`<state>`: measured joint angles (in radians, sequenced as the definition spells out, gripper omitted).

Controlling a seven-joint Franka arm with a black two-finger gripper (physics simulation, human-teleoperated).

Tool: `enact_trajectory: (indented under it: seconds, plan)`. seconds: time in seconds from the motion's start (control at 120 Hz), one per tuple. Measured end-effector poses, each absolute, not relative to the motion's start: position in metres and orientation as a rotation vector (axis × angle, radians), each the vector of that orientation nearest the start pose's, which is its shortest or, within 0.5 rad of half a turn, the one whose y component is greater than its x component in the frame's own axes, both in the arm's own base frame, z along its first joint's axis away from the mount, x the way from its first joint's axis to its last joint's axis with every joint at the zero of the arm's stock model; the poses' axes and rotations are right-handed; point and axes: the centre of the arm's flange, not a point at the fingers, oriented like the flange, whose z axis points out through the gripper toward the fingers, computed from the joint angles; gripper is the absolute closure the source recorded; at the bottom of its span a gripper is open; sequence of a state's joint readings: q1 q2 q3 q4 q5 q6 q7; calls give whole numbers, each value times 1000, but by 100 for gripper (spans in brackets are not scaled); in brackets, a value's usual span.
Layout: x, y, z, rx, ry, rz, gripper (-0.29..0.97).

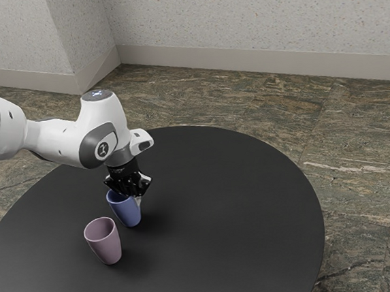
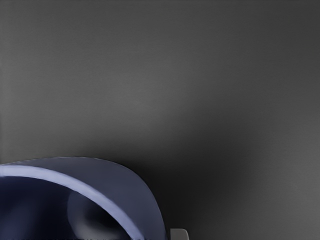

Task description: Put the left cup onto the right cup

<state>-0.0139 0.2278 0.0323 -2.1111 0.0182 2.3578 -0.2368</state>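
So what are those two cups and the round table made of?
The blue cup looks like smooth plastic or glazed ceramic, with a pale sheen along its rim. The pinkish-purple cup has the same kind of look, smooth and plain, but duller. The table is matte black with no grain or shine, so I can't tell which material.

The blue cup (image 1: 124,212) blocks the space directly under the end effector (image 1: 126,191). The pink cup (image 1: 102,240) stands near it, toward the camera. On its far side, the surface (image 1: 241,203) lies open.
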Motion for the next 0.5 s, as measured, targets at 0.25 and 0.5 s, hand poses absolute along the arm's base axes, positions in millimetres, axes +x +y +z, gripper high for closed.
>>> enact_trajectory:
  seconds: [0.25, 0.5]
  plan:
    - [575, 10, 313, -3095, -377, -38, 78]
    - [574, 10, 325, -3092, -380, -51, 78]
